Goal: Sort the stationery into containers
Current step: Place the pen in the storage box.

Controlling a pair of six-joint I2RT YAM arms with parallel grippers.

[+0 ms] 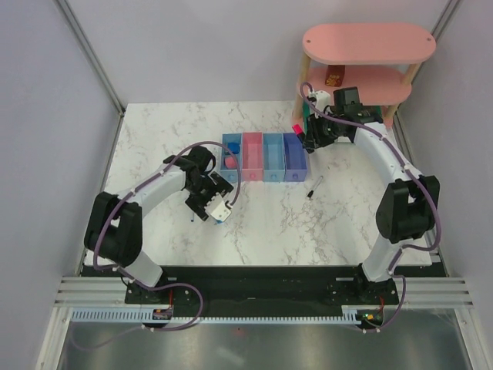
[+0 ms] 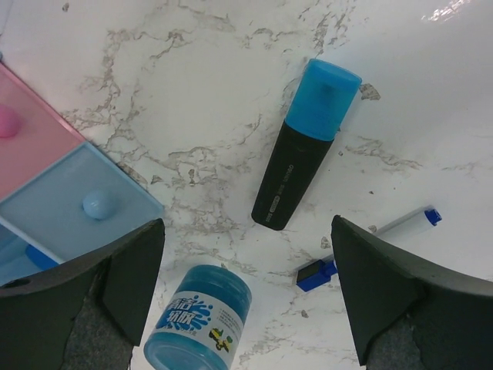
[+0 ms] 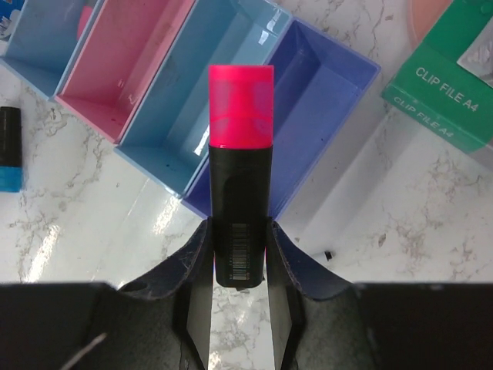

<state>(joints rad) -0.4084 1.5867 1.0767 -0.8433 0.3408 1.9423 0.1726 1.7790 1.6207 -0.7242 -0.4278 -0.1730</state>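
The left tool (image 2: 246,231) hangs released, jaws wide, above open table (image 2: 192,92). A blue labelled jar (image 2: 200,316) lies just under it, a pen (image 2: 400,225) lies by one finger, and a blue-capped highlighter (image 2: 304,146) points ahead.

The right tool (image 3: 239,231) is clenched on a pink-capped highlighter (image 3: 240,154). The cap appears to sit over the wall between the light blue bin (image 3: 192,85) and the purple bin (image 3: 323,85). Bare marble separates it from the green file (image 3: 447,85) beyond.

The top external camera looks down from high at 6 o'clock over the whole table (image 1: 154,139). Both wrist cameras face down, close above it; all three views share the bins (image 1: 264,156), toward 12 o'clock.
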